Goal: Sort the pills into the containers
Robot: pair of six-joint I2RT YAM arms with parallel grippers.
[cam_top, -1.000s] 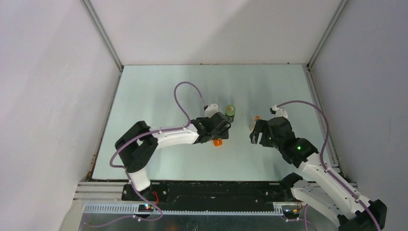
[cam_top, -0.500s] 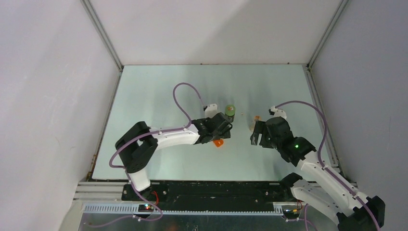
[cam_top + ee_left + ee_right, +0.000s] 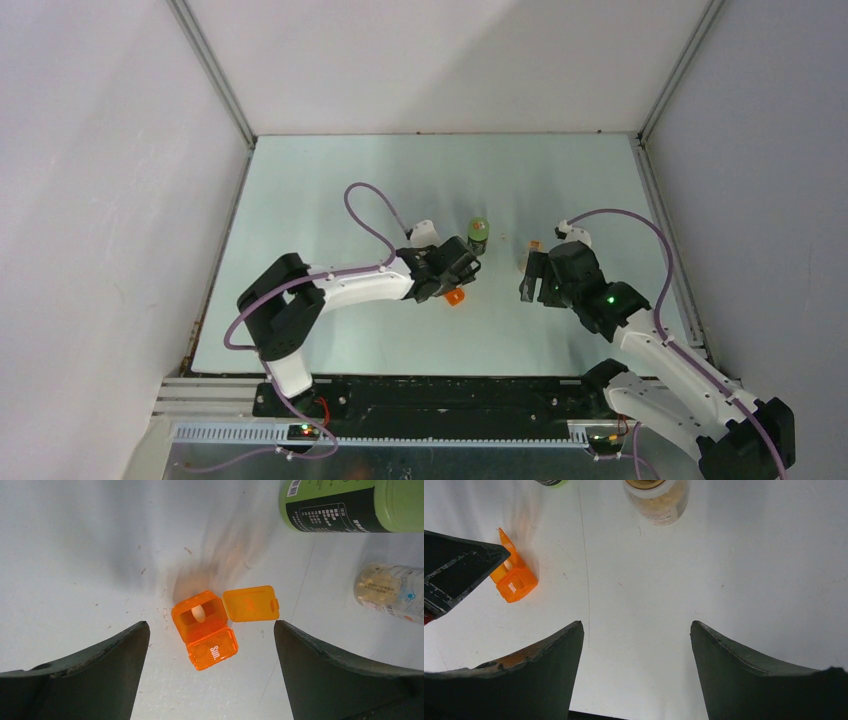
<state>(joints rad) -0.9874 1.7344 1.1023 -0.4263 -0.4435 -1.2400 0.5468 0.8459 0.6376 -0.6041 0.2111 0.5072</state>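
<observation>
In the left wrist view the orange box (image 3: 216, 646) lies on the table with one lid (image 3: 250, 603) swung open. A white pill (image 3: 198, 613) rests in the open recess; the recess marked "Sun." is closed. My left gripper (image 3: 211, 625) hovers over the box, open, its fingers wide on either side and not touching it. The green bottle (image 3: 340, 505) and the clear vial (image 3: 390, 587) stand just beyond. From above, the box (image 3: 455, 296) shows beside the left gripper (image 3: 462, 270), with the bottle (image 3: 478, 232) behind it. My right gripper (image 3: 636, 627) is open and holds nothing, short of the vial (image 3: 656, 495).
The right wrist view shows the orange box (image 3: 514, 582) at left, with a left finger (image 3: 459, 567) over it. The grey walls of the enclosure stand round the table (image 3: 330, 190). A metal rail runs along the near edge by the arm bases.
The left arm has turned a little at the wrist and its cable loop has swung to the left. The right arm has barely moved. Both grippers stay open.
</observation>
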